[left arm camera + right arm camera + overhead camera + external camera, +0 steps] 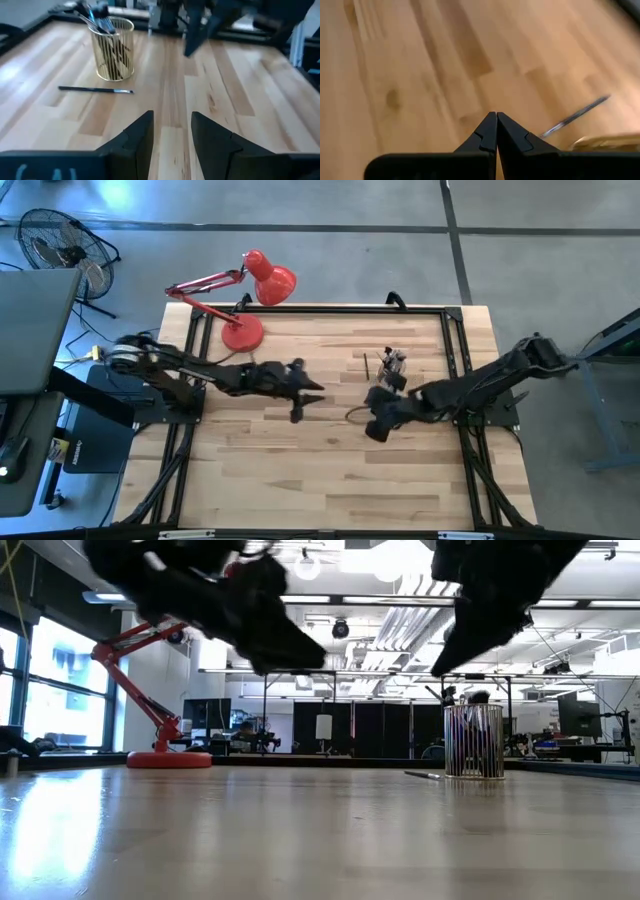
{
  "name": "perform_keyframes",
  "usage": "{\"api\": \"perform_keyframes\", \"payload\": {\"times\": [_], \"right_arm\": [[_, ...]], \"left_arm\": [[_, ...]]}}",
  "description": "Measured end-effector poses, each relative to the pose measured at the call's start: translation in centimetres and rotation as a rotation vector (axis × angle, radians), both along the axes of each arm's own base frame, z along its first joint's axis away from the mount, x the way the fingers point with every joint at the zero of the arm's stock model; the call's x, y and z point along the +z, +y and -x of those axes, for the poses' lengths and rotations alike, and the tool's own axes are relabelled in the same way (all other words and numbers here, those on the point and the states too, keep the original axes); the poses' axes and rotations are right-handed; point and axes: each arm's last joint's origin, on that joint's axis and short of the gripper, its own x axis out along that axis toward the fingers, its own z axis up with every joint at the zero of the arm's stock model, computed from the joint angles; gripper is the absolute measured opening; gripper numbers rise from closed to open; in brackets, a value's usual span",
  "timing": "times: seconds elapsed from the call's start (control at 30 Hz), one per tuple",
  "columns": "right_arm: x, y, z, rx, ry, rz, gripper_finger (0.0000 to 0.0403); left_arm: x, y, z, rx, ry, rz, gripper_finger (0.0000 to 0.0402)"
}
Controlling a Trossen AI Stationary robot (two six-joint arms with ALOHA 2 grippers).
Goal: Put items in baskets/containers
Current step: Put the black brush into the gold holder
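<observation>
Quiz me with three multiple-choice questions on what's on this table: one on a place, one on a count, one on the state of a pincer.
1. Where does the loose brush lie?
A. on the table beside the cup
B. inside the cup
C. under the lamp

2. How many brushes lie loose on the table?
A. one
B. three
C. five

3. How does the right pincer stand?
A. wide open
B. shut, empty
C. shut on a brush

Answers:
1. A: the left wrist view shows it flat on the wood next to the cup, apart from it.
2. A: only one lies outside the cup; the others stand in it.
3. B: the right wrist view shows its fingertips pressed together with nothing between them.
</observation>
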Motion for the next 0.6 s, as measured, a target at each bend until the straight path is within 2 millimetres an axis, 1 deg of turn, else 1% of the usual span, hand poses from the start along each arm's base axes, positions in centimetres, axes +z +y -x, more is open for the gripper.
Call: {"api": "perform_keyframes", "payload": {"times": [0.1, 0.2, 0.3, 0.4, 0.6], "right_arm": [[-1.2, 1.3, -0.1, -0.082, 0.041, -0.06, 0.0], [-2.6, 2.4, 0.0, -0.215, 0.036, -0.08, 0.0], [-4.3, 3.3, -0.1, -0.321, -0.005, -0.064, 0.0], [-6.3, 4.1, -0.4, -0.392, -0.022, -0.036, 0.0], [-10.5, 4.6, -0.6, -0.509, -0.048, 0.065, 0.0]], "left_arm": [[0.2, 0.0, 2.1, 0.001, -0.054, 0.009, 0.013], [0.1, 0.0, 3.3, 0.003, -0.065, 0.024, 0.013], [0.1, 0.0, 3.5, 0.003, -0.069, 0.027, 0.013], [0.1, 0.0, 3.5, 0.001, -0.068, 0.027, 0.013], [-0.1, 0.0, 3.5, -0.001, -0.049, 0.027, 0.013]]}}
